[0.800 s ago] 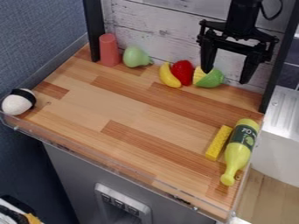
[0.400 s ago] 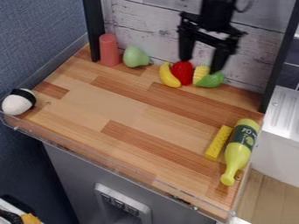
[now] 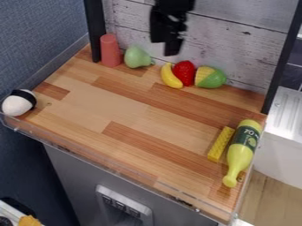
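The black gripper [image 3: 167, 42] hangs at the top of the view, above the back edge of the wooden counter, seen turned side-on and holding nothing that I can make out. Below it stand a yellow banana [image 3: 171, 76] and a red strawberry [image 3: 184, 73], side by side. Touching the strawberry's right side is a corn cob in a green husk [image 3: 210, 77]. To the lower left of the gripper are a light green pear [image 3: 137, 58] and an upright red cylinder [image 3: 110, 50].
At the counter's right edge a yellow-green bottle [image 3: 242, 152] lies beside a yellow block [image 3: 221, 144]. A white ball-like object with a black band [image 3: 19, 103] sits at the left corner. Behind is a white plank wall [image 3: 236, 48]; a clear rim [image 3: 106, 165] lines the front.
The gripper has moved left along the back wall, from above the corn to above the gap between pear and banana, and has turned. The objects on the counter have stayed put.
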### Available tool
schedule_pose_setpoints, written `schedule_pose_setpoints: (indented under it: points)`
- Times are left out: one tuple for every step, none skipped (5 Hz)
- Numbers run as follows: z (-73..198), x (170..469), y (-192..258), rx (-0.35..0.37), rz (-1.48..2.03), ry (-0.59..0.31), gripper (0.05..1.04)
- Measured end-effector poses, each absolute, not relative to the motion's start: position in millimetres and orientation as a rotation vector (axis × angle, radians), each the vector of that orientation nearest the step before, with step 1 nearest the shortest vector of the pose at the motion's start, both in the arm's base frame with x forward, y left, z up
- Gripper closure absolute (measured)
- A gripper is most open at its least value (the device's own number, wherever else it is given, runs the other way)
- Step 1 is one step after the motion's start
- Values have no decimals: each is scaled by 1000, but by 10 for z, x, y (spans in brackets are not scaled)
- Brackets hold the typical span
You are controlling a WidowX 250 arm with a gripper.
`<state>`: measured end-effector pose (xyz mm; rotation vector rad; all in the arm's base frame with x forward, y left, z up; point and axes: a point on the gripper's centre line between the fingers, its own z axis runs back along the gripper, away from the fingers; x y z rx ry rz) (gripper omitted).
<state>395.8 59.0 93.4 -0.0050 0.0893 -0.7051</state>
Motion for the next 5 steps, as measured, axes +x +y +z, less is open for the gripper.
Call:
schedule_pose_setpoints:
  points:
    - [963, 3935, 940, -12, -780, 93, 85]
    - [977, 3786, 1386, -16, -694, 107, 86]
    - [953, 3667, 1598, -25, -553, 120, 86]
    - [927, 3573, 1707, -35, -411, 137, 85]
    - [934, 3567, 1741, -27, -346, 134, 85]
